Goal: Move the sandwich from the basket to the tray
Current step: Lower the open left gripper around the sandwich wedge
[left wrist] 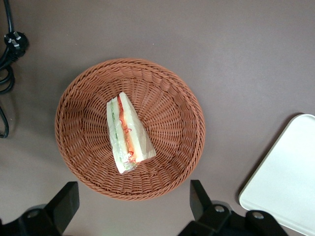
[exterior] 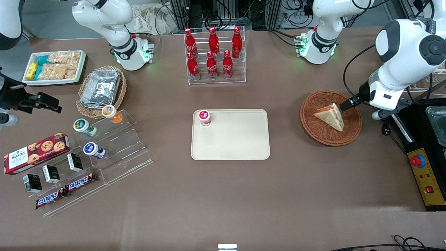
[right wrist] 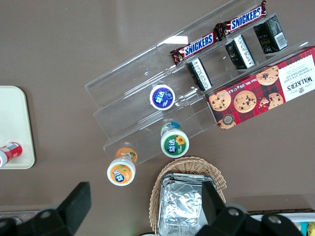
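Observation:
The sandwich [exterior: 331, 116] is a white-bread wedge with orange-red filling. It lies in the round reddish-brown wicker basket [exterior: 313, 134] and shows in the left wrist view [left wrist: 127, 133] near the middle of the basket [left wrist: 192, 108]. The left gripper [exterior: 352, 103] hangs above the basket's rim, toward the working arm's end of the table. In the wrist view the gripper [left wrist: 132, 201] is open wide and empty, with the sandwich apart from its fingers. The beige tray [exterior: 237, 139] lies flat at the table's middle, beside the basket; its corner shows in the wrist view [left wrist: 290, 182].
A red-lidded cup [exterior: 204, 117] stands on the tray's corner. A rack of red cola bottles [exterior: 214, 55] stands farther from the front camera. A control box with a red button [exterior: 423, 174] and a black cable [left wrist: 7, 59] lie near the basket. Snack stands lie toward the parked arm's end.

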You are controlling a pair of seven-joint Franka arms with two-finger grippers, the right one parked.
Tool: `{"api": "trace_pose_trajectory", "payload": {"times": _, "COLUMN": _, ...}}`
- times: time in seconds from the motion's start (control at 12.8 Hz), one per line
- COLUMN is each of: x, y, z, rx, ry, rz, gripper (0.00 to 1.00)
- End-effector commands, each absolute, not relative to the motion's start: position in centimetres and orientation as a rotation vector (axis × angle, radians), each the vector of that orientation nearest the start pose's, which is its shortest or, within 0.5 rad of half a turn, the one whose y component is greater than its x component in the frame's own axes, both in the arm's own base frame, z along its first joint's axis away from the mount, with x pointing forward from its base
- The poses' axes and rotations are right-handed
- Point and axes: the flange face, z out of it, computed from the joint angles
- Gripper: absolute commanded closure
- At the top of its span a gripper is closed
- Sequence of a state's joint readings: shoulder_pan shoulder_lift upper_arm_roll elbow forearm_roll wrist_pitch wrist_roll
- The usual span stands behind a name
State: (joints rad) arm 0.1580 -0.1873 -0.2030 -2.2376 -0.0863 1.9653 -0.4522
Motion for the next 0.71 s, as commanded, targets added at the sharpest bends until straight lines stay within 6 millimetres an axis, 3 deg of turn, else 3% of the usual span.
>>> {"api": "trace_pose_trajectory", "payload": {"times": 0.0, "x": 47.9, "y": -3.0, "z": 42.5, "rx": -3.070, "ry": -0.748, "rz": 0.200, "gripper": 0.00}}
{"api": "trace_pose_trajectory", "payload": {"times": 0.47, "x": 48.2, "y": -2.4, "z": 37.4, "rx": -3.058, "ry": -0.943, "rz": 0.384, "gripper": 0.00}}
{"api": "trace_pose_trajectory", "payload": {"times": 0.63, "x": 47.8, "y": -1.2, "z": 35.7, "rx": -3.041, "ry": -1.019, "rz": 0.426, "gripper": 0.00}}
